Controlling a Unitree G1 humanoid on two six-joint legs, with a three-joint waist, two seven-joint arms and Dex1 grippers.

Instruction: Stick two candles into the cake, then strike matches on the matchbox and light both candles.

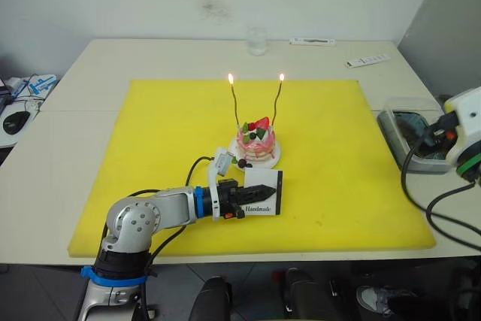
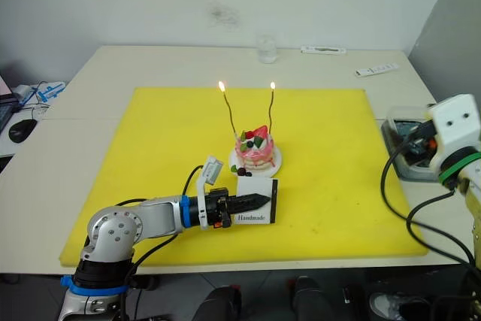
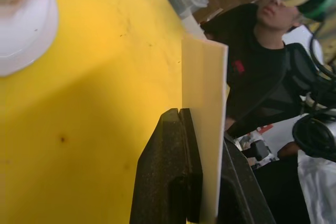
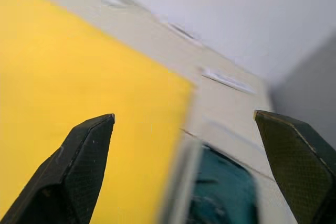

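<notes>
- My left fingers (image 1: 254, 199) are clamped on the matchbox (image 1: 264, 192), one on each flat face. I hold it on edge over the near middle of the yellow mat (image 1: 150, 171), its "Handmade" print facing me.
- In my left wrist view the box (image 3: 206, 124) stands as a thin pale slab pinched between the two black fingers (image 3: 173, 171).
- Just beyond the box sits the cake (image 1: 255, 140) on its white plate (image 1: 272, 159), near the mat's middle. The box's top corner is just beside the plate's near rim; I cannot tell whether they touch.
- Both candles (image 1: 235, 110) stand stuck in the cake, one at each side, each rising well above it, leaning slightly apart. Each carries a small flame at its tip: left one (image 1: 231, 78), right one (image 1: 282, 77).
- My right fingers (image 4: 184, 161) are spread wide with nothing between them, off the mat's right edge, above a grey tray (image 1: 398, 129) with a dark teal thing inside.
- Past the mat, on the bare bench (image 1: 150, 58), a clear glass (image 1: 257, 41) stands near the far edge.
- To its right lie two slim white remotes, one (image 1: 313, 41) by the far edge, the other (image 1: 368, 61) further right.
- At the far left of the bench lies a black mouse (image 1: 15, 120).
</notes>
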